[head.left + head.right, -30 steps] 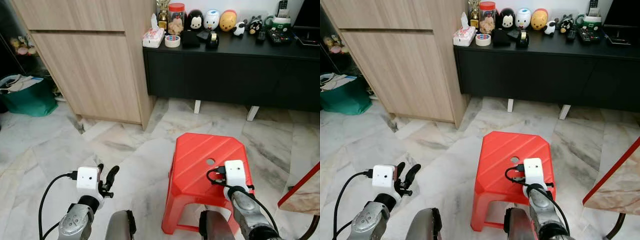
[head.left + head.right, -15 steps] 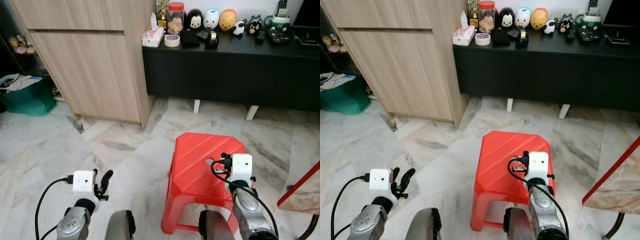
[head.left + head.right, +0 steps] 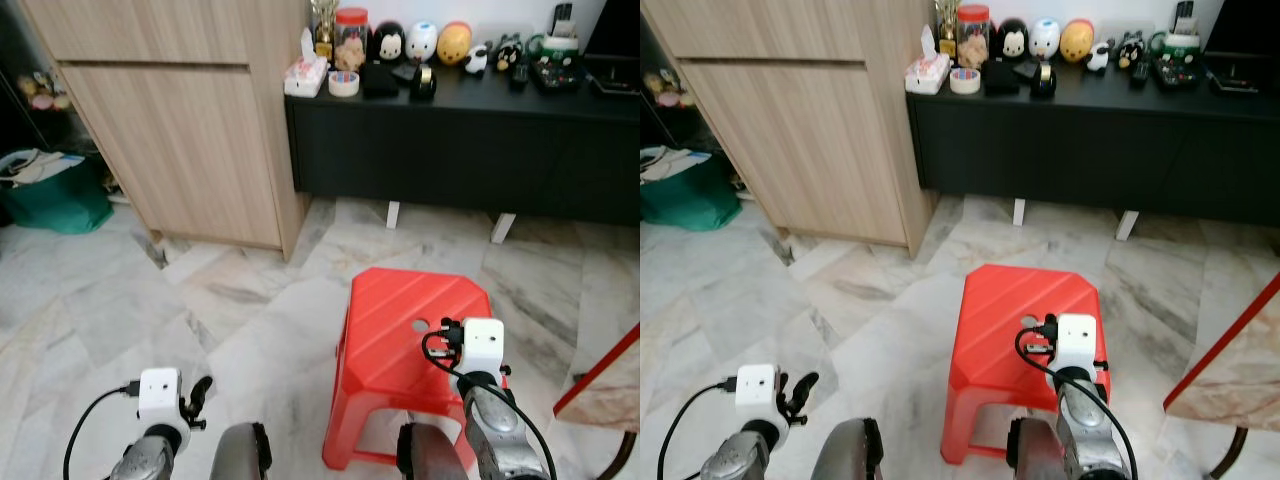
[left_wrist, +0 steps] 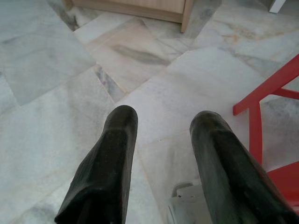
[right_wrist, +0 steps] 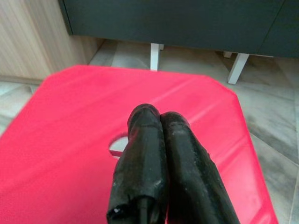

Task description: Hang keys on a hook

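Observation:
My left gripper (image 4: 163, 123) is open, its two black fingers (image 4: 119, 128) spread over the marble floor (image 4: 56, 93) with nothing between them. It hangs low at the bottom left of the head views (image 3: 198, 392). My right gripper (image 5: 156, 114) is shut, fingertips pressed together, and hovers just above the seat of a red plastic stool (image 5: 70, 121), close to the hole (image 5: 117, 145) in the seat. In the left eye view the right wrist's white camera box (image 3: 482, 345) sits over the stool (image 3: 400, 310).
A black sideboard (image 3: 470, 140) runs along the back wall, carrying a tape roll (image 3: 345, 82), a tissue box (image 3: 305, 75) and small figures. A tall wooden cabinet (image 3: 190, 130) stands to its left, beside a green bag (image 3: 60, 200). A red-edged table (image 3: 600, 370) is at the right.
My left arm has sunk lower and drawn back toward me. The right wrist rose slightly over the stool, then settled again.

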### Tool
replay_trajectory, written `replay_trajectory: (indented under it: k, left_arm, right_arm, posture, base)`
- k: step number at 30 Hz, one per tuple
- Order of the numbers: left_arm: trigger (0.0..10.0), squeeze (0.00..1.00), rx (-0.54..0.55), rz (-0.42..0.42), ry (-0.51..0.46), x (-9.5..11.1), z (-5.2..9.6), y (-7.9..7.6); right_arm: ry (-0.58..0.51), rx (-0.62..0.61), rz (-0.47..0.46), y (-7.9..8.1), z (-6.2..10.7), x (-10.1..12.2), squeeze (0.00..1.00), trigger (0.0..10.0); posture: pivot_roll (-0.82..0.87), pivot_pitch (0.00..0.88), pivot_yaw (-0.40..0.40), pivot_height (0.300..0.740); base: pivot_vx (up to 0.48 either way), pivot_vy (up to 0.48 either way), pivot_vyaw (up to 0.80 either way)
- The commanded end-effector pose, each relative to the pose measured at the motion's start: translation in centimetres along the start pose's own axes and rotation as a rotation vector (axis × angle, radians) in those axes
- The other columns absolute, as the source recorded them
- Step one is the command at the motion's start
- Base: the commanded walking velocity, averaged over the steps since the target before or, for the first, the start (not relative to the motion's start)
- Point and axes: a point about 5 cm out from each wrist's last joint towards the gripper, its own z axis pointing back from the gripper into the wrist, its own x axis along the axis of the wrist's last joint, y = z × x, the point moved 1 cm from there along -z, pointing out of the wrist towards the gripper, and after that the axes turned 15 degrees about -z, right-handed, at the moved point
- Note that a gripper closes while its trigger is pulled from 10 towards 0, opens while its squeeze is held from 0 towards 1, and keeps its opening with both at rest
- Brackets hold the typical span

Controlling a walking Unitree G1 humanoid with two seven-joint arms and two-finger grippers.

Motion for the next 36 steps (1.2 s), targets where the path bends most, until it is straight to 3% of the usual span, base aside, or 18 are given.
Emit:
replay_trajectory:
  k: [1, 8, 15, 30, 36]
  left_arm:
    - [10.0, 0.0, 0.021, -0.002, -0.003, -0.1, -0.1, 0.5]
    - [10.0, 0.0, -0.009, -0.013, 0.039, -1.3, 0.0, -0.5]
    - [10.0, 0.0, -0.068, -0.091, 0.116, -2.9, 0.3, -1.1]
    - [10.0, 0.0, -0.061, -0.095, 0.244, -5.4, 1.2, -0.9]
    - [10.0, 0.0, -0.11, -0.159, 0.273, -5.9, 1.4, -1.4]
  right_arm:
    - [-0.003, 0.007, -0.012, 0.2, 0.0, 0.2, 0.0, 10.0]
    - [0.007, 0.023, -0.018, 0.6, -0.1, 0.1, 0.0, 10.0]
    - [0.016, 0.03, -0.021, 0.6, -0.2, 0.3, 0.0, 10.0]
    - [0.086, 0.072, -0.047, 1.4, 0.0, -0.9, 0.0, 10.0]
    - [0.091, 0.081, -0.043, 1.4, 0.0, -0.9, 0.0, 10.0]
  posture:
    - [0.01, 0.0, 0.011, 0.651]
    - [0.01, 0.0, 0.008, 0.691]
    - [0.02, 0.002, 0.002, 0.736]
    - [0.02, 0.013, 0.002, 0.736]
    - [0.02, 0.014, 0.003, 0.736]
  base:
    - [0.0, 0.0, 0.0]
    - [0.0, 0.0, 0.0]
    - [0.0, 0.0, 0.0]
    - [0.0, 0.0, 0.0]
    - [0.0, 0.0, 0.0]
